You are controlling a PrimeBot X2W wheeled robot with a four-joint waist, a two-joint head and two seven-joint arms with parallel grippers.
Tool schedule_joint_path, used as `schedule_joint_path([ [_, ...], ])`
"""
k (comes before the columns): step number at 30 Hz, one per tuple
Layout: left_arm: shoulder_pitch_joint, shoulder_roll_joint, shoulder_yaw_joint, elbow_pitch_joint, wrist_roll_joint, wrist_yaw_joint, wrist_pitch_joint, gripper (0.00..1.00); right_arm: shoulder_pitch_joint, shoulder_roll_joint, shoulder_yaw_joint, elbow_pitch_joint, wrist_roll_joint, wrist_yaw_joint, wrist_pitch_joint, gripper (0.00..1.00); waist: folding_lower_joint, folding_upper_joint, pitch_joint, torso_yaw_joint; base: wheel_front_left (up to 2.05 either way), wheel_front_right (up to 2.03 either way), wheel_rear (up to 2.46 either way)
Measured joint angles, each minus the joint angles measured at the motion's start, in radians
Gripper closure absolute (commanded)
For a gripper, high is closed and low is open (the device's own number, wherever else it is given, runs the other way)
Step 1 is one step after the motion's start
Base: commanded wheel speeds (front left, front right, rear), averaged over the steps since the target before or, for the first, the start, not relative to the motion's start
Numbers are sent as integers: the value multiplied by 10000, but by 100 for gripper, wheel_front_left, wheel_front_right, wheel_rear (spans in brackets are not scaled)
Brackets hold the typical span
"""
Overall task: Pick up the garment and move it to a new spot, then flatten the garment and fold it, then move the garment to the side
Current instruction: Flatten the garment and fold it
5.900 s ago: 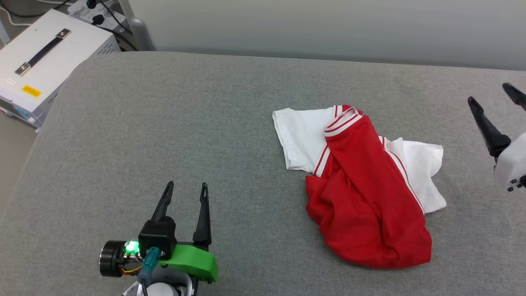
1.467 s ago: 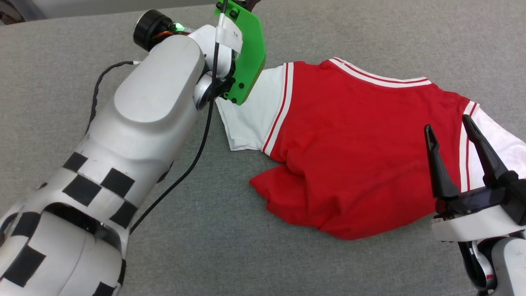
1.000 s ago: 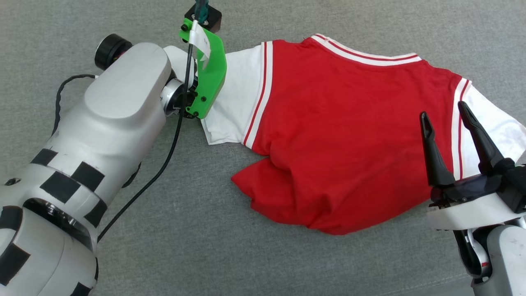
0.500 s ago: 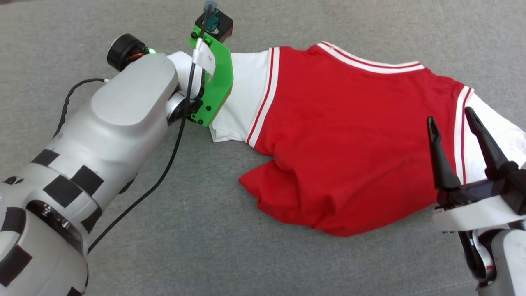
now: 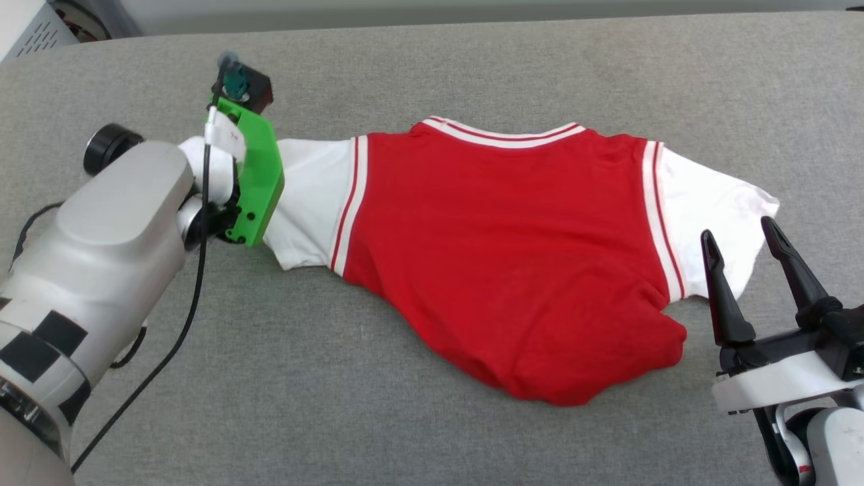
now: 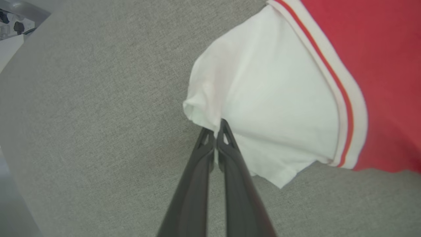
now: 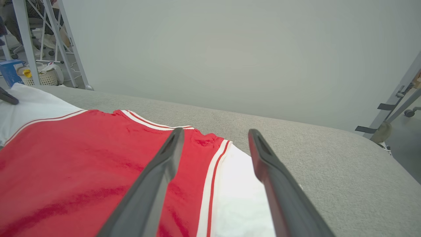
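Note:
The garment (image 5: 499, 270), a red jersey with white sleeves and striped trim, lies spread across the grey table, its lower hem bunched at the front. In the left wrist view my left gripper (image 6: 215, 130) is shut on the puckered edge of the garment's (image 6: 279, 98) white left sleeve. The green wrist bracket (image 5: 253, 179) hides those fingers in the head view. My right gripper (image 5: 737, 231) stands open at the right sleeve's front edge, holding nothing. In the right wrist view the right gripper (image 7: 216, 133) hovers above the garment (image 7: 82, 158), straddling the sleeve's stripe.
The grey padded table (image 5: 405, 67) extends on all sides of the shirt. A white equipment box (image 5: 27, 27) sits off the far left corner. A black cable (image 5: 182, 324) hangs along my left arm. Metal frame legs (image 7: 70, 46) and a basket (image 7: 42, 77) stand beyond the table.
My left gripper has shut on the left sleeve and drawn it leftward. The garment now lies stretched wider, its right sleeve laid out. The head camera has shifted; the right gripper stays open.

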Motion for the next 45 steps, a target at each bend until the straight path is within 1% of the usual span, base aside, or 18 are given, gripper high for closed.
schedule_joint_path([
  [5,749,90,59,623,-255,13,-219,100,10,-88,81,176,-17,0,0,0,0,0,-56,30,0,0,0],
  [10,1037,-94,86,1041,-353,23,-564,100,25,-184,69,267,-15,0,0,0,0,0,-2,-84,0,0,0],
  [11,1040,-125,81,1087,-349,61,-744,0,27,-196,73,295,-15,0,0,0,0,0,-24,-95,0,0,0],
  [15,1110,-138,113,1256,-157,134,-1787,0,46,-197,-90,299,6,0,0,0,-1,0,-230,-115,0,0,0],
  [18,1269,-134,102,1290,96,173,-2800,0,196,-240,-476,278,100,0,0,0,-1,0,-478,-77,0,0,0],
  [20,1349,-125,125,1287,165,238,-3448,0,220,-395,-723,259,113,0,-2,0,-1,0,-646,-30,0,0,0],
  [23,1410,-71,148,1168,414,424,-4452,0,147,-786,-1158,188,128,0,-2,0,-1,0,-893,65,0,0,0],
  [27,1430,73,378,752,662,826,-5802,0,-420,-1448,-1611,113,207,0,0,0,-1,0,-1098,247,0,0,0],
  [30,1465,203,512,385,719,1174,-6539,0,-959,-2155,-1613,445,642,0,238,0,-1,0,-1148,421,0,0,0],
  [34,1600,230,660,-213,794,1668,-7237,0,-1716,-3492,-1051,1045,1657,0,1676,0,-1,0,-1126,681,0,0,0],
  [37,1648,261,800,-688,809,2056,-7599,0,-2295,-4539,-236,1425,2876,0,3108,0,-1,0,-1028,845,0,0,0],
  [39,1659,284,932,-1055,867,2334,-7800,0,-2615,-5348,537,1636,3802,0,4165,0,-1,0,-908,942,0,0,0],
  [40,1669,295,995,-1200,899,2439,-7852,0,-2773,-5614,784,1745,4190,0,4585,0,-1,0,-854,977,0,0,0],
  [42,1687,328,1135,-1555,1055,2692,-7988,0,-3139,-6159,1429,1977,5260,0,5879,0,-1,0,-706,1066,0,0,0],
  [45,1719,385,1379,-2067,1189,3016,-8105,0,-3635,-6778,2140,2247,6174,0,7283,0,-1,0,-472,1191,0,0,0],
])
